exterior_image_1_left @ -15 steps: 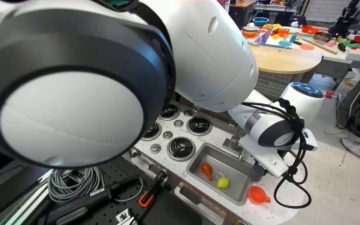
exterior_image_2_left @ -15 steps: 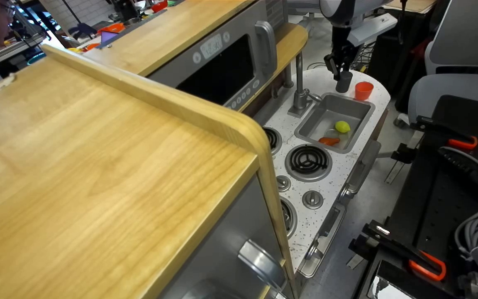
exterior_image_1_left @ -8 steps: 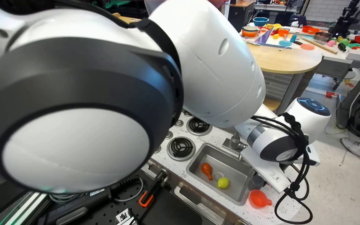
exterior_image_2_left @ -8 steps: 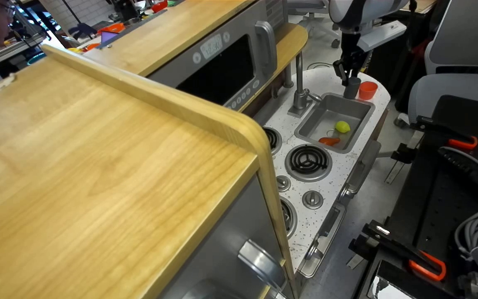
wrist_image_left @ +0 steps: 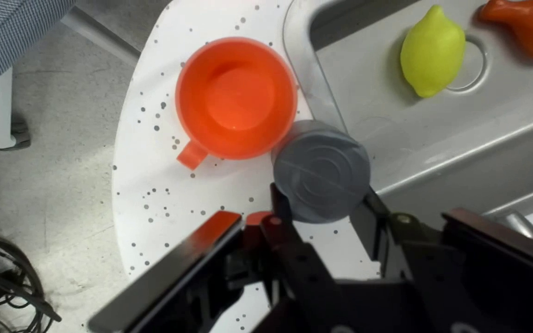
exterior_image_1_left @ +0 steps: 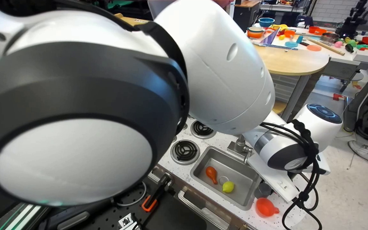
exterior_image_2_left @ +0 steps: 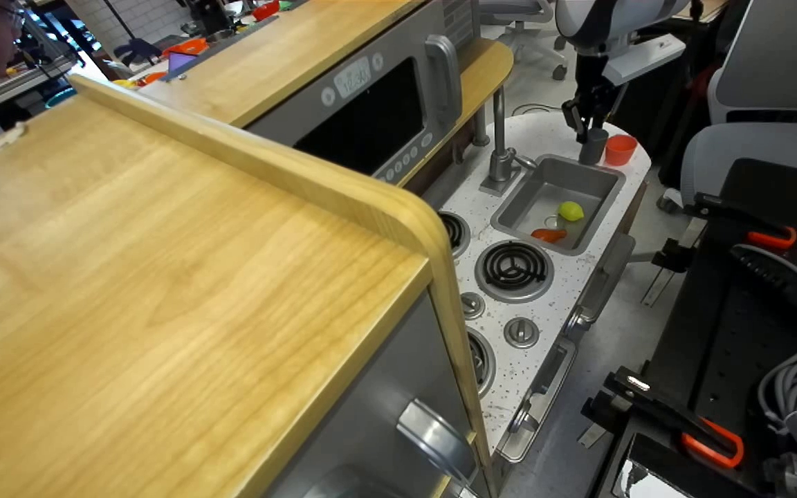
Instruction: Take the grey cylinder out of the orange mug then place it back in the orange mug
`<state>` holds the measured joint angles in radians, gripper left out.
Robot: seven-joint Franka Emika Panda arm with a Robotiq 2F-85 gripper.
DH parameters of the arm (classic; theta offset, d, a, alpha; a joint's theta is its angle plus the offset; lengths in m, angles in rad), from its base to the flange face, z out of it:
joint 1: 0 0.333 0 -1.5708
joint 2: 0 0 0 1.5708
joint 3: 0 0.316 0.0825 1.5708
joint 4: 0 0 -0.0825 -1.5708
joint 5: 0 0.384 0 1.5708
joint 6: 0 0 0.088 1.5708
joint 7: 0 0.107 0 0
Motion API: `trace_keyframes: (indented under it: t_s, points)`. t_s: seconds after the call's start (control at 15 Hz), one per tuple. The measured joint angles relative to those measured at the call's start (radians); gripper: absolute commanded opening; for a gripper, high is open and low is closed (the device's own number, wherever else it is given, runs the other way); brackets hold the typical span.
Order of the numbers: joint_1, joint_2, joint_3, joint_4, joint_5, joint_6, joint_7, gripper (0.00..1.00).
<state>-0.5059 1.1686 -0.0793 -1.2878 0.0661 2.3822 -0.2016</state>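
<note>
My gripper (wrist_image_left: 324, 199) is shut on the grey cylinder (wrist_image_left: 323, 169), with one finger on each side of it in the wrist view. The cylinder is also visible in both exterior views (exterior_image_1_left: 263, 190) (exterior_image_2_left: 593, 146). It is low over the white counter by the sink's end, outside the orange mug and right beside it, seemingly touching its wall. The orange mug (wrist_image_left: 238, 99) stands upright with its mouth up and nothing in it; it also shows in both exterior views (exterior_image_1_left: 265, 207) (exterior_image_2_left: 620, 149). The fingers are mostly hidden behind a white plate in an exterior view.
The sink (wrist_image_left: 312, 78) adjoins the cylinder and holds a yellow lemon (wrist_image_left: 433, 53) and an orange-brown drumstick-shaped toy (wrist_image_left: 532, 25). A faucet (exterior_image_2_left: 501, 155) stands at the sink's back side. The counter's rounded edge (wrist_image_left: 123, 115) lies just beyond the mug.
My gripper has moved down and towards the counter's rounded end with the grey cylinder in it. The orange mug has slid a little the same way, away from the sink.
</note>
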Motion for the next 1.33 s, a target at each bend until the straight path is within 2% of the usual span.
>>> trace_keyframes:
  t_s: [0.53, 0.6, 0.67, 0.8, 1.13, 1.33]
  points:
    - [-0.004, -0.023, -0.020, -0.047, 0.000, 0.008, 0.001, 0.13]
    - [-0.004, -0.024, -0.028, -0.049, 0.000, 0.012, 0.003, 0.28]
    - [-0.004, -0.025, -0.035, -0.050, 0.000, 0.014, 0.011, 0.62]
    - [-0.004, -0.026, -0.047, -0.050, 0.004, 0.022, 0.052, 0.62]
    - [-0.003, -0.026, -0.048, -0.050, 0.037, 0.029, 0.132, 0.98]
    - [0.001, -0.026, -0.039, -0.051, 0.041, 0.029, 0.142, 1.00]
